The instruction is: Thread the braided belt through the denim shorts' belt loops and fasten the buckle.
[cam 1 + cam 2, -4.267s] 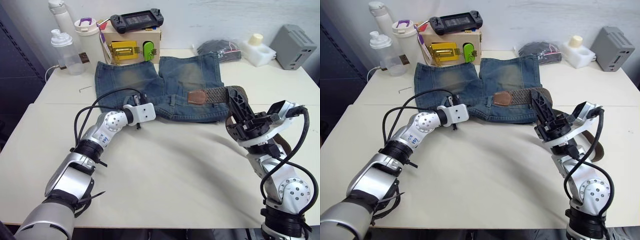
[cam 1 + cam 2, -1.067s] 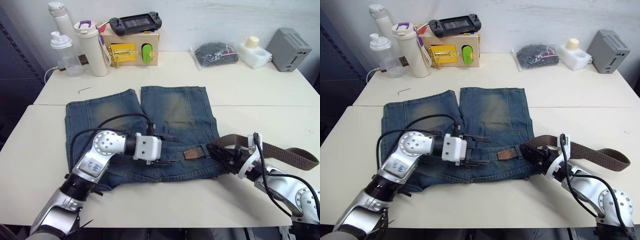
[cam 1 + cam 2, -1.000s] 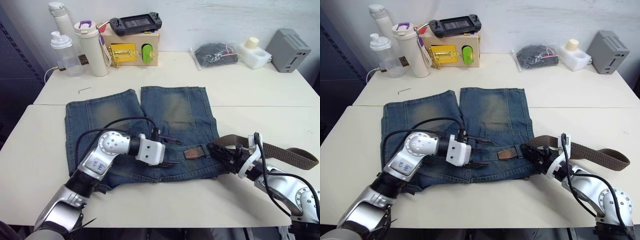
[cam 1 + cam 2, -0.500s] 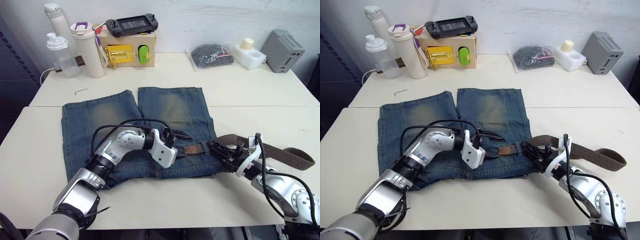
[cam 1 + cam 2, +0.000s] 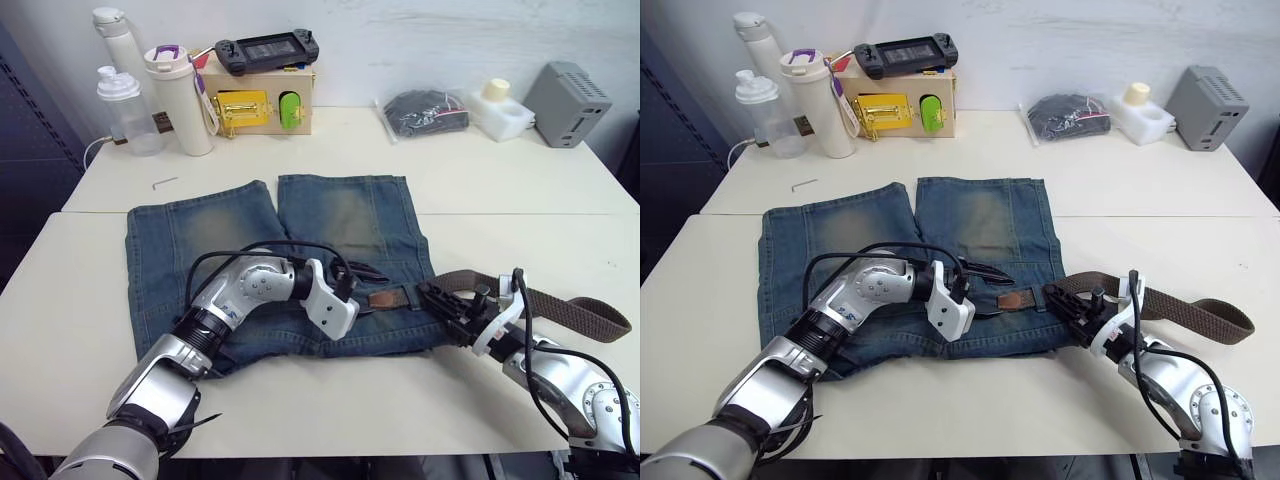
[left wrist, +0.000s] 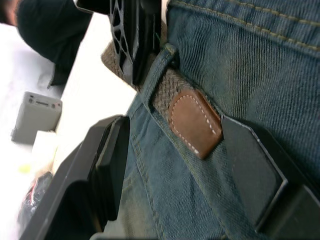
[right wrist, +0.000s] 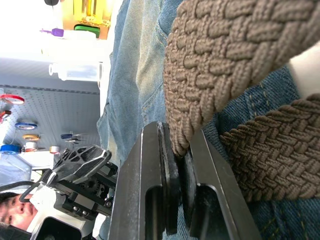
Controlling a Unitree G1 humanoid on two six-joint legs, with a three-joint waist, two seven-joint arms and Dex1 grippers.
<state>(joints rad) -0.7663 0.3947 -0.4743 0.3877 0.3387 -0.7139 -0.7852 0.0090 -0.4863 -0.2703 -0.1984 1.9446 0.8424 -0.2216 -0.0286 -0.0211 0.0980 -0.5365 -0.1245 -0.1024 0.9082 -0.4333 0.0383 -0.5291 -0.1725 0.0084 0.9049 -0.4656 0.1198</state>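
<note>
Denim shorts (image 5: pixel 300 240) lie flat on my counter (image 5: pixel 330 390), legs pointing away from me and the waistband along the near edge. The braided belt (image 5: pixel 560 305) trails across the counter on my right and runs onto the waistband, its brown leather tip (image 6: pixel 194 122) just past one of the belt loops (image 6: pixel 159 75), as my left wrist view shows. My right tool (image 5: pixel 1068 307) is clamped on the braided belt at the right edge of the shorts, the woven strap pinched between its fingers (image 7: pixel 150 185). My left tool (image 5: pixel 362 285) rests on the waistband with its fingers (image 6: pixel 112 160) spread apart on either side of the leather tip.
</note>
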